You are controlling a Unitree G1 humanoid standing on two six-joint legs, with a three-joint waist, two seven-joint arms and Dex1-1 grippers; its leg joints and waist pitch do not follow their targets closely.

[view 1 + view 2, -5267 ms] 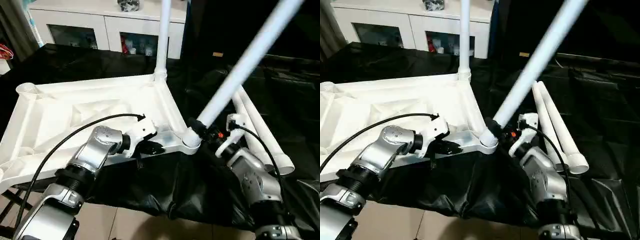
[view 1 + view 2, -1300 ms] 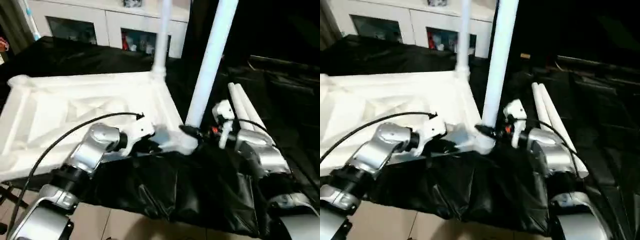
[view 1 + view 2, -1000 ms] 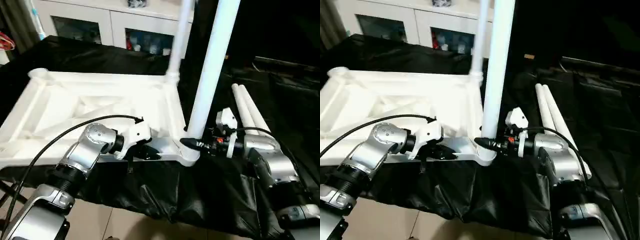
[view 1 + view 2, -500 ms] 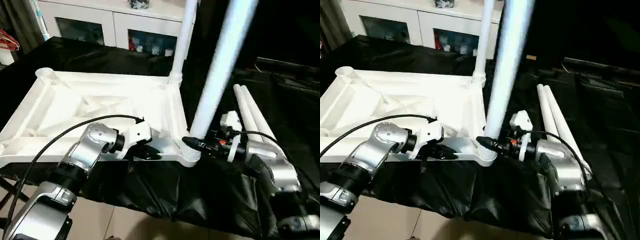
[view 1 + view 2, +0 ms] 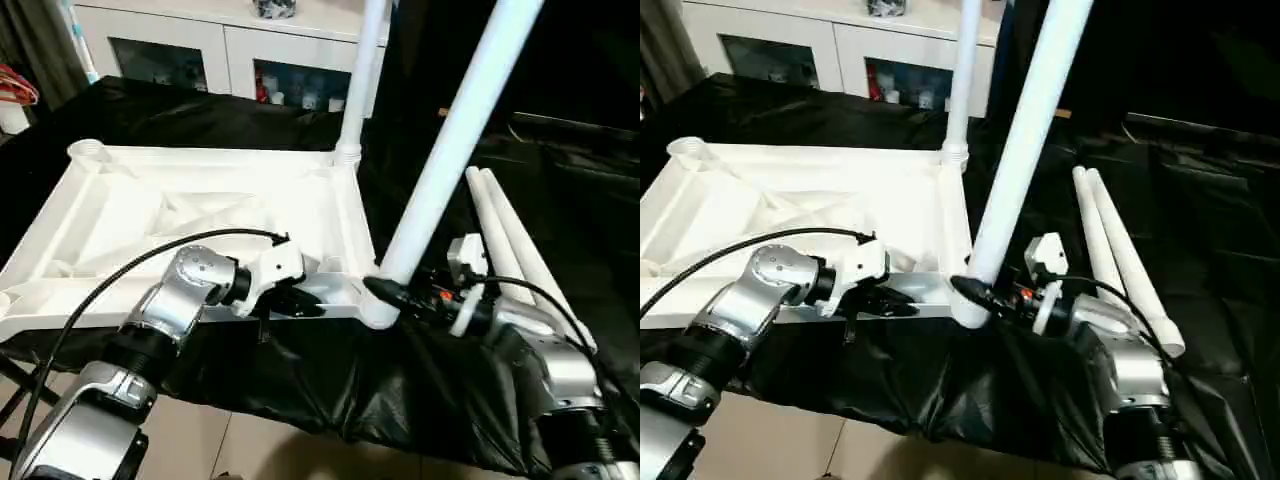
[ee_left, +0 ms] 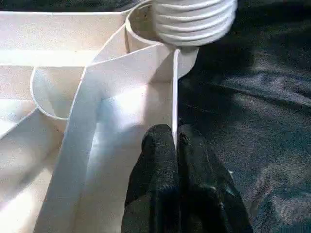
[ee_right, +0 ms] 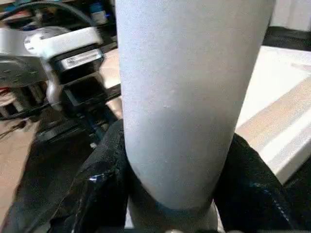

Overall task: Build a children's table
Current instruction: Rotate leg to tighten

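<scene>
The children's table point(image 5: 200, 215) lies upside down on a black sheet point(image 5: 330, 370). The left tool point(image 6: 176, 145) pinches its near rim. The right tool point(image 5: 975, 290) grips a tilted leg point(image 5: 440, 170) at the near corner socket point(image 5: 378, 312); 2 spare legs point(image 5: 510, 245) lie beside it.

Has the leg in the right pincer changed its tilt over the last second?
Yes. The leg held by the right pincer stood almost parallel to the upright leg behind it; now its top leans away to the right.
</scene>
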